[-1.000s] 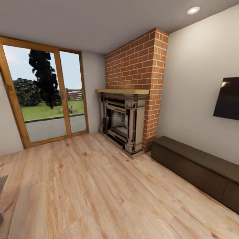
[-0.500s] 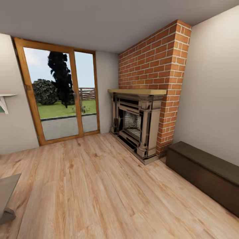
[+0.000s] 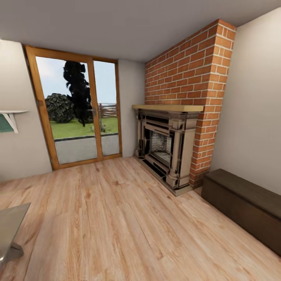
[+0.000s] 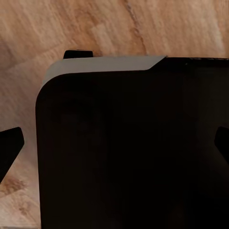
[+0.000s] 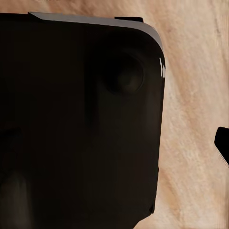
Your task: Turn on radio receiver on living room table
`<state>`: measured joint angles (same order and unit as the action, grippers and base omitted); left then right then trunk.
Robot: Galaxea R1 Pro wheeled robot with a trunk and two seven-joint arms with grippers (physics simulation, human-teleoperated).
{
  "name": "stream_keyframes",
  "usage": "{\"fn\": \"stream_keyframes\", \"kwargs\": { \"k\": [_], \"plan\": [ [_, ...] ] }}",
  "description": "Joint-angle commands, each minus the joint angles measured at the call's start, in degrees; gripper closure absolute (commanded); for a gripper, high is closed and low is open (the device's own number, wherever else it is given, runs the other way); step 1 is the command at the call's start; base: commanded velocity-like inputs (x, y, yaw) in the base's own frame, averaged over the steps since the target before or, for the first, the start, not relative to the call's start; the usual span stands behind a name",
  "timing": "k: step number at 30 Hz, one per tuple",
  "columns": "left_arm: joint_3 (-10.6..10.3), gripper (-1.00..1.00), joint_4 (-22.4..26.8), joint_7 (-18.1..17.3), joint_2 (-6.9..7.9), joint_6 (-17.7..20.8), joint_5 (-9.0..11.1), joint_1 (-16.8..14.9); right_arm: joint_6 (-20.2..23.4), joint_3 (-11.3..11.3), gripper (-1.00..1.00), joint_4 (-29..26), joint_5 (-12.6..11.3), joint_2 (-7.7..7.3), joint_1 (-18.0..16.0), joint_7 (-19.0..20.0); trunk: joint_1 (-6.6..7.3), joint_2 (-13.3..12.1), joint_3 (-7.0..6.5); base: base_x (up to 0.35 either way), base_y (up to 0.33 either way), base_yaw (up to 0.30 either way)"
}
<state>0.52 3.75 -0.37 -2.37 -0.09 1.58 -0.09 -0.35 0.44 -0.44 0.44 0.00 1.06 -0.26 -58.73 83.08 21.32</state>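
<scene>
Light wood planks run under us in both wrist views, and most of each picture is blocked by a dark rounded body (image 4: pixel 129 152) of the robot.

Our left pincer (image 4: pixel 114 143) shows two black fingertips (image 4: pixel 9 145), one at each side edge of its wrist picture, well apart, so we read it as spread with nothing between them. Of our right pincer we see a single black fingertip (image 5: pixel 222 143) at one edge of its wrist picture over the floor; we cannot tell whether that pincer is spread or pressed together.

Looking out from the head, the plank floor (image 3: pixel 117 218) stretches ahead of us to a brick chimney (image 3: pixel 183 66) with an ornate fireplace (image 3: pixel 166 150) under a pale wooden mantel. Right of the fireplace, a low dark cabinet (image 3: pixel 246 207) stands along the beige wall. Further left, a wood-framed glass door (image 3: pixel 78 113) looks onto grass, a hedge and a dark tree. A small white shelf bracket (image 3: pixel 11 117) hangs on the left wall.

At the lower left edge of the head view, a grey glossy corner of a low table (image 3: pixel 9 230) comes in. We do not see the radio receiver on the part that shows.
</scene>
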Motion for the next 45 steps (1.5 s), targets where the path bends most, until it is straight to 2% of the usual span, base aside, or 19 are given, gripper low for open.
{"fn": "stream_keyframes", "kwargs": {
  "k": [1, 24, 45],
  "plan": [
    [0.00, -1.00, -0.01, 0.00, 0.00, 0.00, 0.00, 0.00, 0.00, 0.00, -1.00, 0.00, 0.00, 0.00, 0.00, 0.00, 0.00, 0.00, 0.00, 0.001, 0.000, 0.256],
    [0.09, -1.00, 0.00, -0.04, -0.08, -0.03, 0.00, 0.00, 0.00, 0.00, -1.00, 0.00, 0.00, 0.00, 0.00, 0.00, 0.00, 0.00, 0.00, 0.004, 0.000, 0.247],
    [-0.03, -1.00, 0.22, -0.03, -0.09, 0.36, 0.00, 0.00, 0.00, 0.00, -1.00, 0.00, 0.00, 0.00, 0.00, 0.00, 0.00, 0.00, 0.00, 0.303, 0.000, 0.007]
  ]
}}
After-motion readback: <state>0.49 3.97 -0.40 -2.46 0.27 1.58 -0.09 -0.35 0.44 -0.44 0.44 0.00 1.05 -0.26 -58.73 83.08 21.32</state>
